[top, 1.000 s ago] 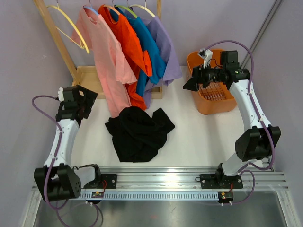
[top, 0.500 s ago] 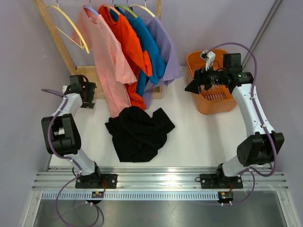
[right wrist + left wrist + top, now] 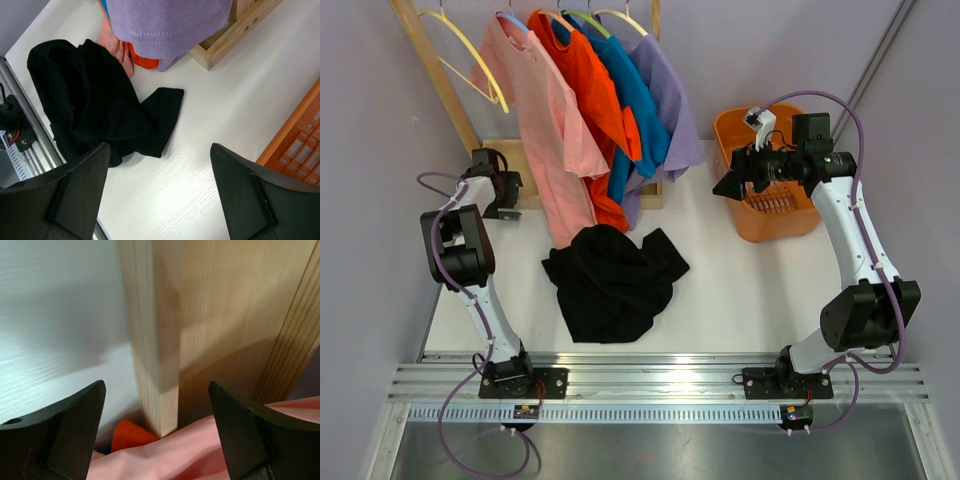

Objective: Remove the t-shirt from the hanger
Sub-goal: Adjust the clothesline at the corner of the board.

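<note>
**A:** What does the overhead view show?

**B:** Four shirts hang from a wooden rack (image 3: pixel 428 75) at the back of the white bench (image 3: pixel 740 290). They are a pink t-shirt (image 3: pixel 545 130), an orange t-shirt (image 3: pixel 585 90), a blue t-shirt (image 3: pixel 638 110) and a purple t-shirt (image 3: pixel 672 115). A black garment (image 3: pixel 615 280) lies crumpled on the bench in front of them. The left hand (image 3: pixel 506 192) sits low by the rack's base, just beside the pink t-shirt. The right hand (image 3: pixel 728 183) hovers near an orange basket (image 3: pixel 795 225).

**A:** And the left wrist view?

**B:** Its dark fingers (image 3: pixel 70 425) stand wide apart and hold nothing. A wooden post (image 3: pixel 155 330) fills the space beyond them, and pink cloth runs along the bottom edge.

**A:** The right wrist view?

**B:** Its fingers (image 3: pixel 80 190) are also spread wide and empty. They look down on the black garment, the purple hem and bare bench.

**A:** How should the step go?

**B:** The pink t-shirt at the outer end looks like the one to take. The left hand needs to close on the wooden edge of the rack's base, not on the pink cloth beside it. The right hand should draw the shirt sideways so the neck slips off one shoulder of its hanger (image 3: pixel 510 20) at a time. A straight downward tug could drag the rack.
</note>
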{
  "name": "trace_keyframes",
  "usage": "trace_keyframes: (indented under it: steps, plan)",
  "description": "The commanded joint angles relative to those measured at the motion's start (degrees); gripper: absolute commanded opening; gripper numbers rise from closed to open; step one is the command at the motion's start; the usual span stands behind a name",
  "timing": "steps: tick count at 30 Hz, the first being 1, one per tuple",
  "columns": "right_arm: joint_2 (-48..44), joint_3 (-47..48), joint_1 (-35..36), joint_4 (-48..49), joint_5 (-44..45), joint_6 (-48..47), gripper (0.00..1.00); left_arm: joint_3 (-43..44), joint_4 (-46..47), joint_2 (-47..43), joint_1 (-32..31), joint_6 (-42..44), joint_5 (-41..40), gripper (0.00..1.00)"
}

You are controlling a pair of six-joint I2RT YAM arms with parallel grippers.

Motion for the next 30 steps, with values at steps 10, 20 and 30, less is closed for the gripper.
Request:
trace_keyframes:
  steps: [10,20,30]
  plan:
    - [0.02,2.69,-0.78,0.08,1.20,0.10,0.88,10.72,-11.01,8.64,0.34,-2.40,1.04,0.59]
    - [-0.68,1.73,-1.04,1.14,0.93,0.54,0.88,6.95,-9.96,5.84,0.17,-2.31,2.27,0.21]
    - [-1.74,0.76,-1.04,2.63,-0.30,1.51,0.89,-2.10,-6.18,-0.40,-0.45,-1.00,3.86,0.14]
